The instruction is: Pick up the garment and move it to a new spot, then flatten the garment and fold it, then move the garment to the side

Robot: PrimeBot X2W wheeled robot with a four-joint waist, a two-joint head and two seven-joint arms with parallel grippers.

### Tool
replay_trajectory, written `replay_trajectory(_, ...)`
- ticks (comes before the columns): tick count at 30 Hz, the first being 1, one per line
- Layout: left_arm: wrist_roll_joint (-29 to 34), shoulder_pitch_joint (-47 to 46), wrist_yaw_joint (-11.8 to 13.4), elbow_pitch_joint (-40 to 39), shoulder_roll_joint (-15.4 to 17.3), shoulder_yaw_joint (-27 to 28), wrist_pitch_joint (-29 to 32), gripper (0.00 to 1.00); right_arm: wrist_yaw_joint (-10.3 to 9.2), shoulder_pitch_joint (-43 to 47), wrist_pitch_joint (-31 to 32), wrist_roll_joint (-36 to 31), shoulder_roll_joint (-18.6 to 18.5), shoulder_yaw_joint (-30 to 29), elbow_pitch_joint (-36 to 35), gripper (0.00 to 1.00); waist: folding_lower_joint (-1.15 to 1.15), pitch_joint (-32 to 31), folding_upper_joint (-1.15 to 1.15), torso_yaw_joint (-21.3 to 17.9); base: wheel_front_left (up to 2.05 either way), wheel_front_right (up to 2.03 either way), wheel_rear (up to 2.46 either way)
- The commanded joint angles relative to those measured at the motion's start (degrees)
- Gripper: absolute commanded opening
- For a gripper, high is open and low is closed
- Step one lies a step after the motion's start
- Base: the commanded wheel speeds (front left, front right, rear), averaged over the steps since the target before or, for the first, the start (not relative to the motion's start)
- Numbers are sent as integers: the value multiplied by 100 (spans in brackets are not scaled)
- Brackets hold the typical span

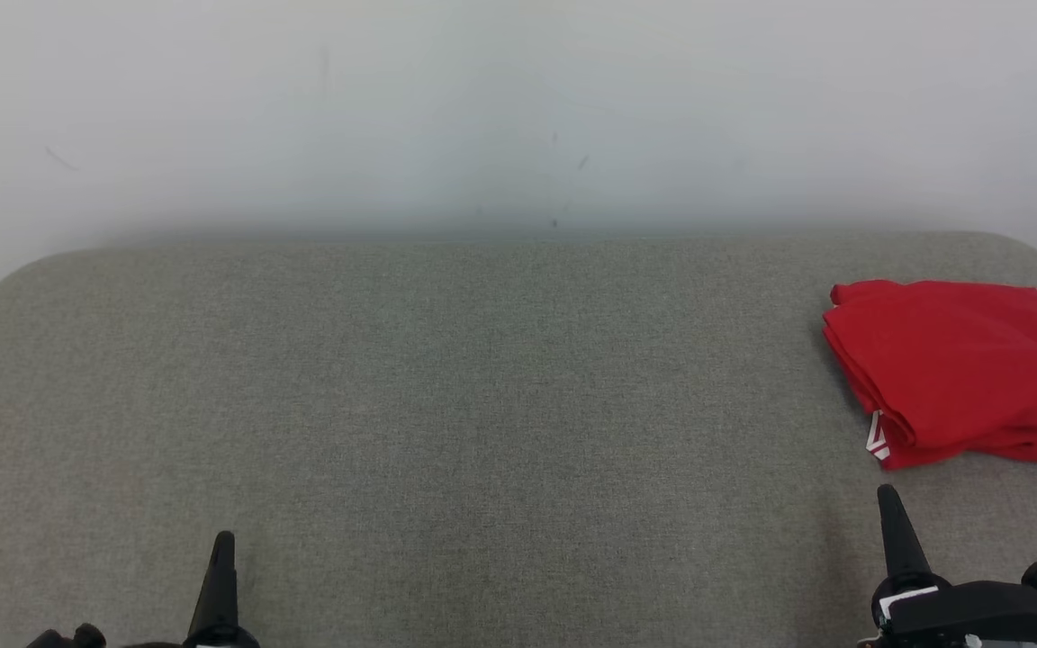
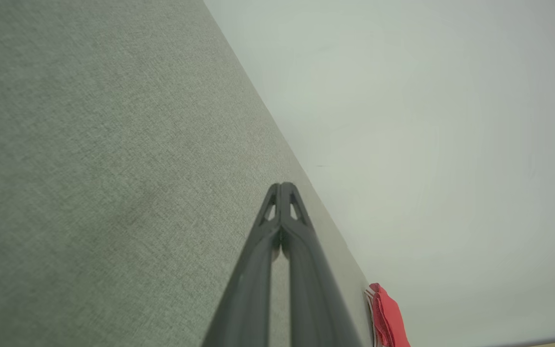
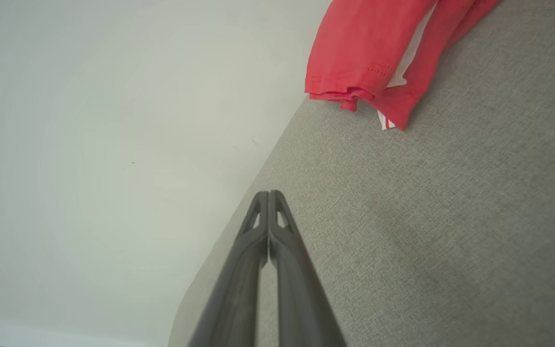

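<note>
The garment [image 1: 960,369] is red with a small white trim, folded into a compact stack at the far right of the grey fabric surface [image 1: 446,405]. It shows as a red edge [image 2: 388,318] in the left wrist view and as folded layers [image 3: 374,48] in the right wrist view. My right gripper [image 1: 888,497] is shut and empty, a short way in front of the garment's near corner. My left gripper [image 1: 224,540] is shut and empty at the lower left, far from the garment. Both pairs of fingertips [image 2: 282,185] [image 3: 269,193] are pressed together.
A pale wall [image 1: 518,108] runs right behind the surface's back edge. The surface has rounded back corners. The garment lies close to the right edge.
</note>
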Motion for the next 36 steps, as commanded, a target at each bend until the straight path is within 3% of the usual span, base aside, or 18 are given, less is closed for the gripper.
replay_trajectory(1, -111, -160, -8, -34, 24, 29, 36, 0, 4, -127, 20, 118, -12, -26, -64, 0, 0, 0, 0, -1, 0, 0, 0)
replay_trajectory(9, -526, -263, -9, 31, 17, 61, 166, 0, 4, -148, 116, 607, -12, -73, -84, 0, 0, 5, 0, -12, 0, 0, 0)
replay_trajectory(10, -1109, -389, -10, 124, 5, 112, 354, 0, 4, -162, 232, 1265, -13, -139, -111, 0, 0, 11, 0, -30, 0, 0, 0)
replay_trajectory(36, -2120, -646, -13, 282, -24, 218, 695, 0, 5, -217, 457, 2457, -15, -257, -158, 0, 0, 25, 0, -67, 0, 0, 0)
